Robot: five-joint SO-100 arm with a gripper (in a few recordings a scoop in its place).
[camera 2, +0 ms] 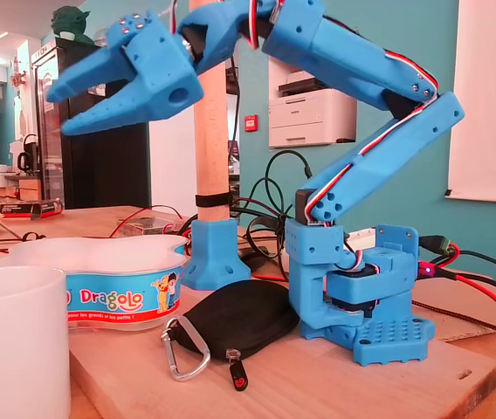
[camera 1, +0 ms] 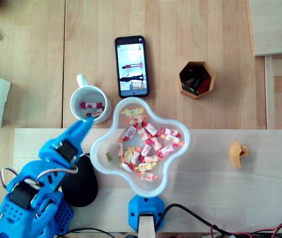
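Now the bent arm (camera 2: 366, 83) holds its fingers (camera 2: 99, 77) parted, empty, over the mug (camera 1: 73, 99).

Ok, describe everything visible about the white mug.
The white mug looks ceramic and glossy, standing upright on the wooden table with its handle pointing to the upper left in the overhead view. Inside lie wrapped red-and-white candies. It sits close beside the clear candy tray. The open blue pincer hangs above its near rim.

"Dragolo" stands in coloured letters on the side wall of the white candy tub (camera 2: 117, 301), at eight o'clock in the fixed view.
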